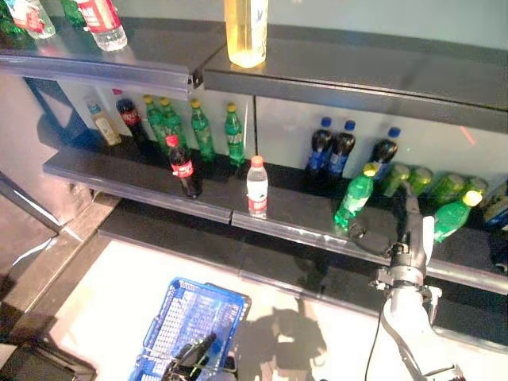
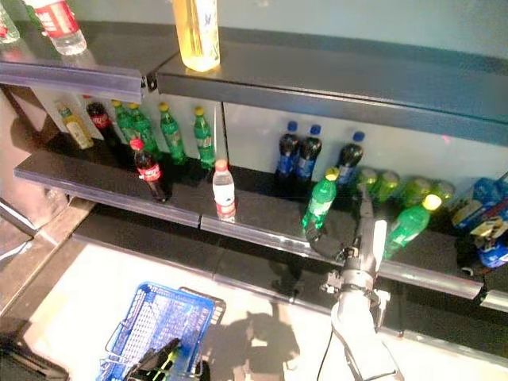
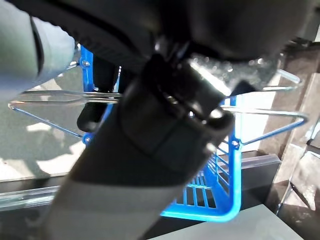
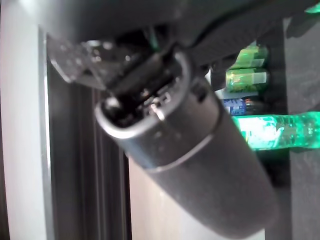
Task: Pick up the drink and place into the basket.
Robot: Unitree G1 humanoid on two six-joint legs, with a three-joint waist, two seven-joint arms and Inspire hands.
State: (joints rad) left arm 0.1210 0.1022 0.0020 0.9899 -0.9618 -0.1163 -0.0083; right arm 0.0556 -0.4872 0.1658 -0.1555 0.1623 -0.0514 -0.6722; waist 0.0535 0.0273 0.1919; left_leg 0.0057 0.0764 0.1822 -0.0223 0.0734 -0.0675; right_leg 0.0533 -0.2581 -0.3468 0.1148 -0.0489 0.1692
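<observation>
Nearest the camera, lower left: left hand [image 1: 193, 355], fingers curled round the handle of the blue basket [image 1: 176, 317]. Right: right hand [image 1: 407, 208] reaches among the green bottles [image 1: 355, 196] on the shelf [image 1: 290, 215], grip undeterminable. Step: reaching for a drink; next, close firmly round one bottle

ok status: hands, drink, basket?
Right hand on shelf by tilted green bottle, grasp unclear. Left hand at blue basket. Neighbouring bottles crowd the reach.
</observation>
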